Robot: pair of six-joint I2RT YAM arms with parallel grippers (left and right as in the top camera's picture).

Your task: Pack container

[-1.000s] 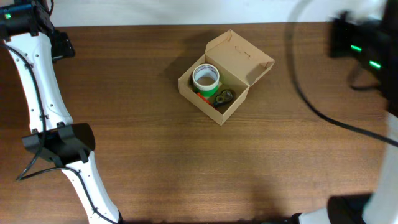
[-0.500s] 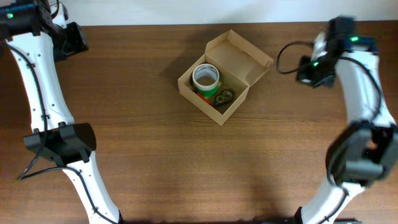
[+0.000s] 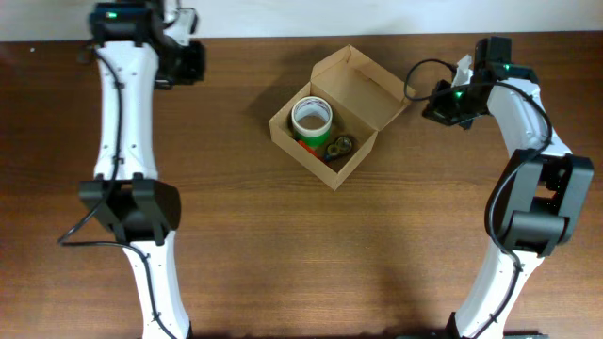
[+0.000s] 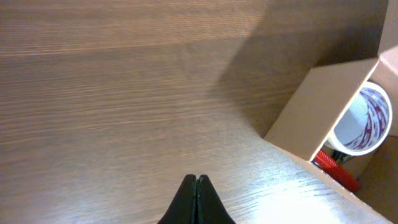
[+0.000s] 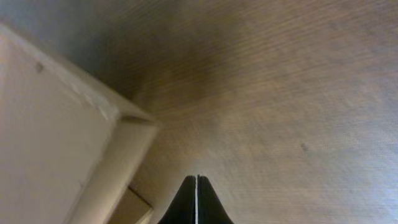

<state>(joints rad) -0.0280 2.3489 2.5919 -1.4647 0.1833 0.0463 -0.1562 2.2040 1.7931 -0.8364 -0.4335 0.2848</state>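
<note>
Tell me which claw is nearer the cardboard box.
Right. The right claw sits just beside the open lid of the cardboard box; the left claw is well off on the box's other side.

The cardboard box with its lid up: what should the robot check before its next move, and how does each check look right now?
1. Is the container sitting flat on the table? ok.
2. Is the lid swung open, not covering the opening? ok.
3. Is the tape roll inside the container? ok.
4. Is the left pincer shut, empty and apart from the container? ok.
5. Is the right pincer shut, empty and near the lid without touching it? ok.
6. Do the contents sit low enough for the lid to close over them? cannot tell.
</note>
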